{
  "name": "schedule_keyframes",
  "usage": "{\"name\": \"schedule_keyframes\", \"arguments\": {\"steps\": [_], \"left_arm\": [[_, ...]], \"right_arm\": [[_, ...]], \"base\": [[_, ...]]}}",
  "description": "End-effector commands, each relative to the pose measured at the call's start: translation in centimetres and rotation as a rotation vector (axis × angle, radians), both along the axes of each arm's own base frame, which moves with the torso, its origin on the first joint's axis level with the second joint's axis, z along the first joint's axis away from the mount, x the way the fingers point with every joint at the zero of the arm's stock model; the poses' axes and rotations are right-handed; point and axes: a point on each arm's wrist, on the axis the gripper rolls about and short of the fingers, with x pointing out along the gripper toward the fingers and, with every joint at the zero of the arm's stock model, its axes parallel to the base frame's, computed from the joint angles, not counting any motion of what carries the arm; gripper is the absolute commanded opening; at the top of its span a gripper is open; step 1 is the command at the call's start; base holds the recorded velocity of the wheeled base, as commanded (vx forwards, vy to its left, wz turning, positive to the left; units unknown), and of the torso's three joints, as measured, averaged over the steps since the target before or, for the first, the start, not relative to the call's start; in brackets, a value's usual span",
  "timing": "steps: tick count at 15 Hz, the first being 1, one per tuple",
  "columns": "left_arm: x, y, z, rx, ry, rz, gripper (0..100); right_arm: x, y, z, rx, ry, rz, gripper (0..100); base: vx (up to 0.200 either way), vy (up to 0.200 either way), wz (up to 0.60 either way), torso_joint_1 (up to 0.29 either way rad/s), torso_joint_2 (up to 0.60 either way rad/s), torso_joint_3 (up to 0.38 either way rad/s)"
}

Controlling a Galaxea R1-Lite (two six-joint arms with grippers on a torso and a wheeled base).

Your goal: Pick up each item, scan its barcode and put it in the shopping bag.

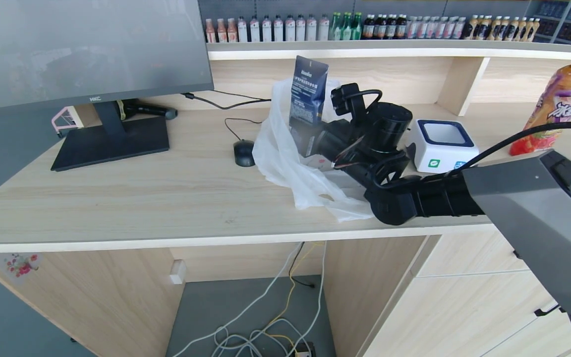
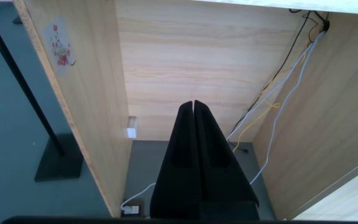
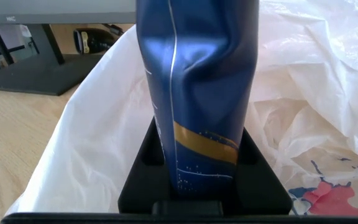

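Note:
My right gripper [image 1: 310, 141] is shut on a dark blue pouch [image 1: 308, 96] and holds it upright over the mouth of the white plastic shopping bag [image 1: 285, 163] in the middle of the counter. The right wrist view has the blue pouch [image 3: 197, 87] squeezed between the black fingers [image 3: 143, 163], with the white bag [image 3: 303, 93] spread open behind and below it. A white box scanner [image 1: 441, 145] stands just right of the arm. An orange drink bottle [image 1: 558, 104] with a purple cap stands far right. My left gripper [image 2: 194, 106] hangs shut below the counter, holding nothing.
A monitor [image 1: 87, 49] on a black stand occupies the counter's left. A black mouse [image 1: 244, 152] lies beside the bag, and a handheld scanner [image 1: 146, 109] rests behind the monitor stand. Bottles line the back shelf [image 1: 365, 45]. Cables [image 1: 265, 322] trail under the counter.

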Motion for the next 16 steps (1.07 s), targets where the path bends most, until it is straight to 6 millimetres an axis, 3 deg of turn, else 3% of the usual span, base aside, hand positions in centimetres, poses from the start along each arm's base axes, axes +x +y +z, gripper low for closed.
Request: {"name": "schedule_keyframes", "arguments": {"steps": [1,16], "left_arm": [[0.0,0.0,0.0,0.0,0.0,0.0,0],[0.0,0.0,0.0,0.0,0.0,0.0,0]], "right_arm": [[0.17,0.12,-0.46,-0.006,0.01,0.001,0],[0.44,0.25,-1.12,-0.024,0.007,-0.012,0]], "base": [[0.0,0.0,0.0,0.0,0.0,0.0],[0.0,0.0,0.0,0.0,0.0,0.0]]}}
